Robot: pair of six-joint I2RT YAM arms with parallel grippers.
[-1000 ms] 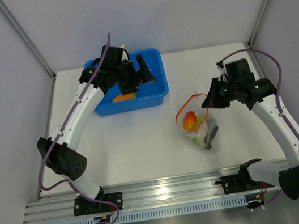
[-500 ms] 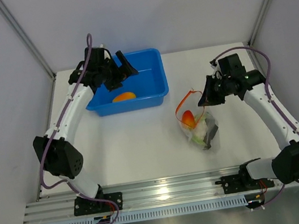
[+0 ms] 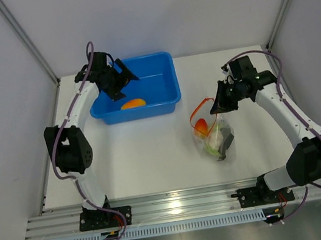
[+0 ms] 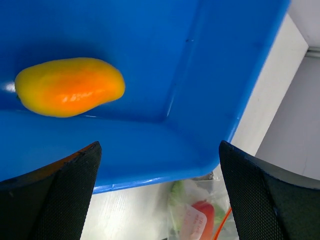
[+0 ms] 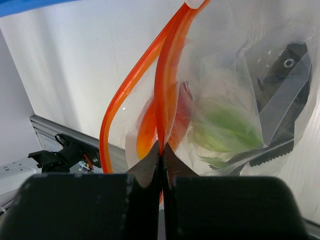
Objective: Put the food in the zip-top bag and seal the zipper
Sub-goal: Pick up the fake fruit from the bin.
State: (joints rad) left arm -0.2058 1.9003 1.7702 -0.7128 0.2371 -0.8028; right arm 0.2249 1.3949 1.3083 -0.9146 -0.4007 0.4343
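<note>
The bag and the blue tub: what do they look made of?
The bag: thin clear plastic film, glossy and creased, food showing through. Its zipper: a stiffer orange-red plastic strip. The blue tub: seemingly rigid moulded plastic, smooth with a soft sheen.

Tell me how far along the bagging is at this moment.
Done: the pepper, cauliflower and fish are in the bag. In hand: the right end effector is shut on the zipper, mouth unsealed; the open left end effector hovers over the orange piece in the tub. Left: bag it and seal.
</note>
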